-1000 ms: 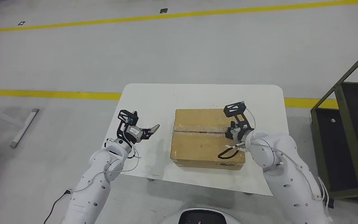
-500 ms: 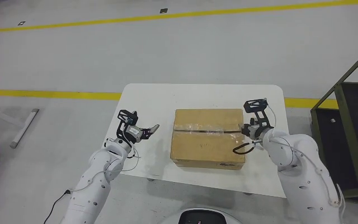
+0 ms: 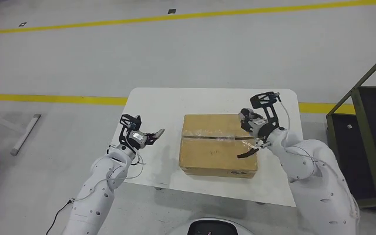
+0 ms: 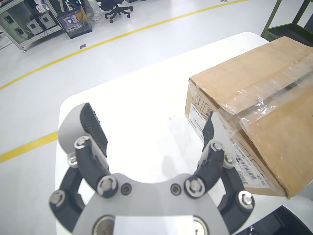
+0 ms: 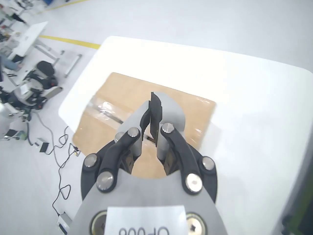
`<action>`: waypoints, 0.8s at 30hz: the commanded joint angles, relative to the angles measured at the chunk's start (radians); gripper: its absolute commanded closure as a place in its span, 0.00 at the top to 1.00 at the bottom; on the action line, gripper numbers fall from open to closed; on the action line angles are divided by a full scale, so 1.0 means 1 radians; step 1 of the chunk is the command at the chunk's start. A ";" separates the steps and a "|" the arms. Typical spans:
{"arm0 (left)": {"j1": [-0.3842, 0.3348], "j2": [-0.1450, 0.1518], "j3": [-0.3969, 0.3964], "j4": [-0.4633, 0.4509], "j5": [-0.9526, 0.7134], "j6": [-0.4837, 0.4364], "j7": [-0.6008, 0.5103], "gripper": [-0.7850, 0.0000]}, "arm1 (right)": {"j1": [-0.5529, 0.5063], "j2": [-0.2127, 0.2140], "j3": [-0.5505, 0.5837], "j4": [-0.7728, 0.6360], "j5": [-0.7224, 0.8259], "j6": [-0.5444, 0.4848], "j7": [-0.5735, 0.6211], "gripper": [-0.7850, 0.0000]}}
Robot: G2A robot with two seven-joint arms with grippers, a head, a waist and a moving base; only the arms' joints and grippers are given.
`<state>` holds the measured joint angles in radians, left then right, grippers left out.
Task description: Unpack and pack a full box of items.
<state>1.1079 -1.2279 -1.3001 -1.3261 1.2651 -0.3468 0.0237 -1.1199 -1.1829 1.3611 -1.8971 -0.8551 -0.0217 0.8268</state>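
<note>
Pale grey floor crossed by yellow lines (image 3: 59,98) surrounds a white table (image 3: 176,103) with rounded corners. On it sits a closed cardboard box (image 3: 208,150), roughly in the middle, its long near side close to the table's near edge. Clear, wrinkled tape (image 3: 217,137) runs along the seam between its two top flaps, so whatever is inside is hidden. The left wrist view cuts off the box's (image 4: 269,99) far end, and the print on the labels on its side is too small to read.

Above the box's right-hand end hangs the right gripper (image 3: 247,120), its fingers pressed together with nothing between them; from its own wrist camera the gripper (image 5: 152,110) covers part of the box top (image 5: 117,91). The left gripper (image 3: 154,136) hangs over the table near the left edge, apart from the box, with its fingers (image 4: 94,125) spread wide and holding nothing.

Off the table's right edge stands a green cart (image 3: 346,100), cut off by the picture's border.
</note>
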 commanded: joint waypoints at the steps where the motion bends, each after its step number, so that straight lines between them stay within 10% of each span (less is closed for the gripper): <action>1: 0.008 0.001 -0.009 -0.006 -0.002 0.007 0.004 1.00 | 0.028 -0.012 -0.083 0.054 0.031 -0.036 -0.082 0.00; 11: 0.035 0.006 -0.038 -0.023 -0.007 0.039 0.004 1.00 | 0.148 -0.071 -0.409 0.311 -0.133 -0.105 -0.357 0.00; 24: 0.035 0.006 -0.038 -0.023 -0.007 0.039 0.004 1.00 | 0.200 -0.112 -0.508 0.464 -0.232 -0.026 -0.381 0.00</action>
<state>1.1429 -1.2220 -1.3383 -1.3496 1.2584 -0.3074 0.0276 -0.9181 -1.2942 0.8501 -1.4364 -1.0859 -0.0513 0.4458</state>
